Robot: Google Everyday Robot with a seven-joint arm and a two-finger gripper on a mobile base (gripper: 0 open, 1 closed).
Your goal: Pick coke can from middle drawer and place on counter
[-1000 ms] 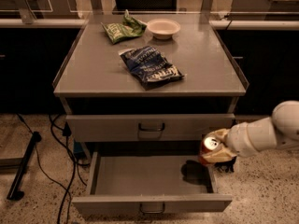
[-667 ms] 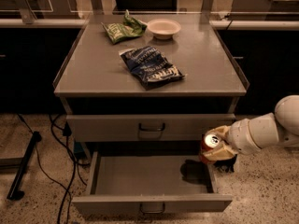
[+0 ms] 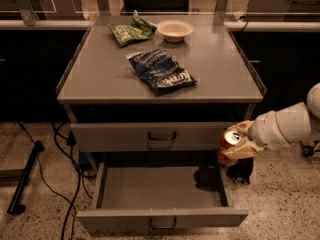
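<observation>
**Once the coke can [image 3: 229, 145] left the middle drawer [image 3: 155, 191], only the counter [image 3: 215, 79] remained**

Although the shift was small, the camera view showed it plainly: compared with a second before, the gripper [image 3: 236, 142] had carried the can a little higher. The can now sat level with the right end of the closed upper drawer [image 3: 125, 135], no longer low over the open drawer's right wall. The tan fingers [image 3: 246, 151] were clamped on the can from either side, and it hung tilted, its silver top turned up and slightly to the right. The white arm [image 3: 282, 128] reached in from the right edge. Below, the middle drawer stood pulled out and held nothing I could see except a dark shadow at its back right corner.

By my judgement the pick was done and the lift was under way. The can had yet to rise past the counter's edge and travel inward before it could be set down. The counter's near right part looked bare (a fair landing spot), while the blue chip bag [image 3: 161, 72], a green bag [image 3: 131, 32] and a pale bowl [image 3: 175, 30] lay farther back.

As for writing, little could be read. The can showed red and a trace of white, but no legible word. The blue bag bore pale lettering and the green bag a light patch, and neither could be made out.
</observation>
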